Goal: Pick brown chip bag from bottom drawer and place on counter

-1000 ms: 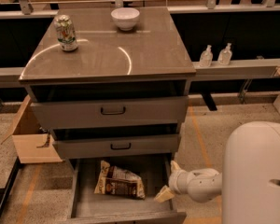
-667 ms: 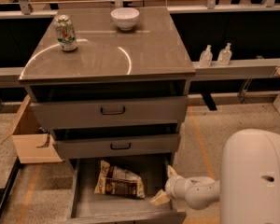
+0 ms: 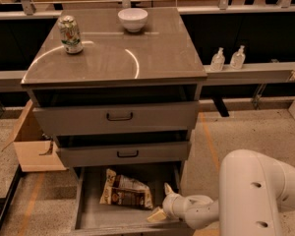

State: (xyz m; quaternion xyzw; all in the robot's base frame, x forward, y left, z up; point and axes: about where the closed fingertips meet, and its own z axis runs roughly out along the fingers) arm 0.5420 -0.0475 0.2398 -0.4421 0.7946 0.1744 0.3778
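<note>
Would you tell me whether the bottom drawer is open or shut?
Open: bottom drawer pulled out, brown chip bag inside, gripper beside it.

We log the can (image 3: 70,34) at the counter's (image 3: 152,58) back left and the bowl (image 3: 132,19) at back centre. Under the two upper drawers (image 3: 119,117) the bottom drawer (image 3: 91,213) stands pulled out, with the bag (image 3: 126,191) on its floor, mid-width. The gripper (image 3: 161,201) is just right of the bag, fingers apart, near the drawer's front right. A box (image 3: 37,146) stands left of the drawers and two bottles (image 3: 217,59) right, on a ledge.
</note>
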